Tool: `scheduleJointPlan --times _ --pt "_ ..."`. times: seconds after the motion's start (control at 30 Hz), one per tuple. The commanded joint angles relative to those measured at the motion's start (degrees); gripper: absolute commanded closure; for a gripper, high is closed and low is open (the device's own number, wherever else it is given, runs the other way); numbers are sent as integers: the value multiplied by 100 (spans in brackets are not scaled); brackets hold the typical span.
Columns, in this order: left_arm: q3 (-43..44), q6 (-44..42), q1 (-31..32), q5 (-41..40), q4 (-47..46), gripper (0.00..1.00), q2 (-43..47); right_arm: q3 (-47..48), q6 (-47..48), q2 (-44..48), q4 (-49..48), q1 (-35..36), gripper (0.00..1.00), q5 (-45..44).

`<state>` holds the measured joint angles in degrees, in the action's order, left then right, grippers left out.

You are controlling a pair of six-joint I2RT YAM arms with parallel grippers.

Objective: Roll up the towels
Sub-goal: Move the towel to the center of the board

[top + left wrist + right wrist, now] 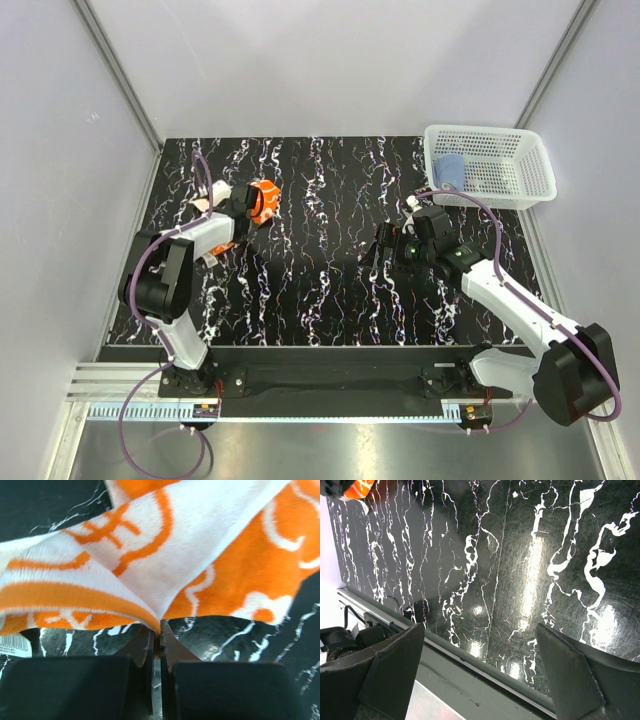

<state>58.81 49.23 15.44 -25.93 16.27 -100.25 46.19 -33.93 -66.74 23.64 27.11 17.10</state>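
My left hand [160, 628] is clamped tight on a fold of the bright orange cloth towel with white swirls [264, 199]. In the left wrist view the jaws meet with the pinched edge between them, and the cloth fans out above in loose, uneven layers. That towel sits well to the left of the white plastic mesh basket [505, 172], across the width of the black, white-veined surface [320, 290] and a little nearer to me than the basket. It is bunched up, not flat and not a neat cylinder, so I judge its roll barely begun at best.

My right hand [480, 627] hangs over bare surface between the orange towel and the basket, closer to the basket and nearer to me than it. Its jaws are spread wide with nothing between them.

Inside the basket, against its left wall, is the plain light blue cloth towel [450, 168]. It looks compact and could be rolled, though I cannot tell that for sure from above.

By my reckoning about half the job may be finished: the blue one possibly done and stowed, while the orange one needs spreading, rolling and probably carrying over to the basket.
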Motion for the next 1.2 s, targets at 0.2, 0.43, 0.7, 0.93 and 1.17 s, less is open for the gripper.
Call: scheduleJointPlan --times 0.2,0.43,0.7,0.93,1.17 --pt "2378 -1669 449 1881 856 100 444 223 -122 310 351 31 0 -794" --pt "2789 -3305 2067 2267 1194 100 2551 390 -420 1180 1055 22 0 -1499" --pt "-78 -2631 2191 1514 2087 100 5732 364 -597 1901 1548 22 0 -2255" --pt "-686 -1831 2191 529 3382 100 6395 110 -851 1287 751 31 2 -1080" --pt "-502 -1407 2191 -245 3972 100 5711 -532 -1160 461 -219 407 14 -49"
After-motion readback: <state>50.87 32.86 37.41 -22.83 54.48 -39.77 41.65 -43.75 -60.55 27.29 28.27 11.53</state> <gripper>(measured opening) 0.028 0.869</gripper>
